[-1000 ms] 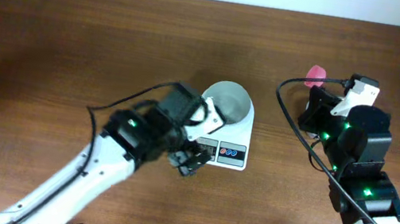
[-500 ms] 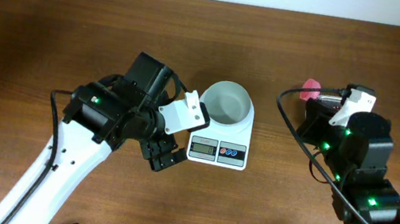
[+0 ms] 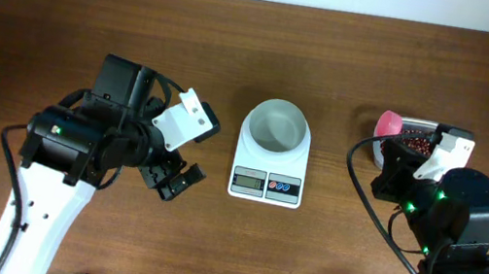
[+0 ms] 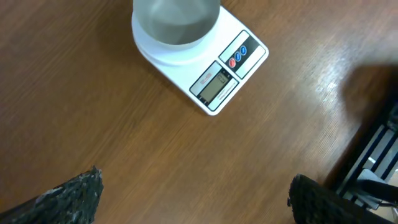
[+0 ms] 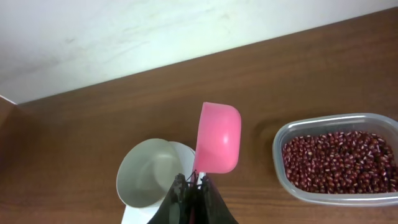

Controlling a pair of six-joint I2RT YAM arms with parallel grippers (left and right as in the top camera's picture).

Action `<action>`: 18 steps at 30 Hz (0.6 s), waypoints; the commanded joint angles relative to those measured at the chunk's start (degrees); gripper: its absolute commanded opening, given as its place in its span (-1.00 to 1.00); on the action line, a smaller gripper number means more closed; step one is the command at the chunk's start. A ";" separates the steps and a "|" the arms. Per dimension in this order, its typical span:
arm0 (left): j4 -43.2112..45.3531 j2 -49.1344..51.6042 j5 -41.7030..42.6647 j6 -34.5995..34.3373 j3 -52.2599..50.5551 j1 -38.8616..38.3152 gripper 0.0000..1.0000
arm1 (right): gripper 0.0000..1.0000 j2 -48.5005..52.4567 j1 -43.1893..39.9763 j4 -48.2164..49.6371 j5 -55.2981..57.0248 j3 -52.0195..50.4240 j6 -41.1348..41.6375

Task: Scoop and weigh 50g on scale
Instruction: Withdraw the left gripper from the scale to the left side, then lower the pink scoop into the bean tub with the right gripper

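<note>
The white scale sits mid-table, and its round bowl is empty. My left gripper hovers open to the left of it, holding nothing. In the left wrist view the scale lies ahead between the spread fingertips. My right gripper is shut on the handle of a pink scoop, which hangs between the bowl and a grey tub of red-brown beans. No beans show in the scoop. Overhead, the scoop is at the tub's left edge.
A pale wall runs along the table's far edge. The right arm's black cable loops over the wood between the scale and the right arm. Bare brown wood lies in front of the scale.
The left arm has swung left, away from the scale's front corner, staying open. The right arm has drawn back to the right with the scoop, uncovering the bean tub.
</note>
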 commanded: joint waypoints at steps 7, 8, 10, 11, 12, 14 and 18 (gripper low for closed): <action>0.33 -0.24 1.81 2.47 0.81 0.35 0.98 | -0.92 -0.24 -0.37 -0.90 0.11 0.87 -0.63; 0.33 -0.24 1.81 2.47 0.81 0.35 0.98 | -0.92 -0.24 -0.37 -0.90 0.11 0.87 -0.63; 0.33 -0.24 1.84 2.47 0.81 0.35 0.98 | -0.92 -0.24 -0.37 -0.90 0.11 0.87 -0.63; 0.33 -0.24 1.84 2.47 0.81 0.35 0.98 | -0.92 -0.24 -0.37 -0.90 0.11 0.87 -0.63; 0.33 -0.24 1.84 2.45 0.81 0.35 0.98 | -0.92 -0.24 -0.37 -0.90 0.11 0.87 -0.63; 0.33 -0.22 1.86 2.45 0.76 0.35 0.98 | -0.92 -0.24 -0.37 -0.92 0.07 0.87 -0.61; 0.33 -0.17 2.51 2.45 -0.11 0.35 0.98 | -0.92 -0.24 -0.37 -0.92 0.09 0.87 -0.61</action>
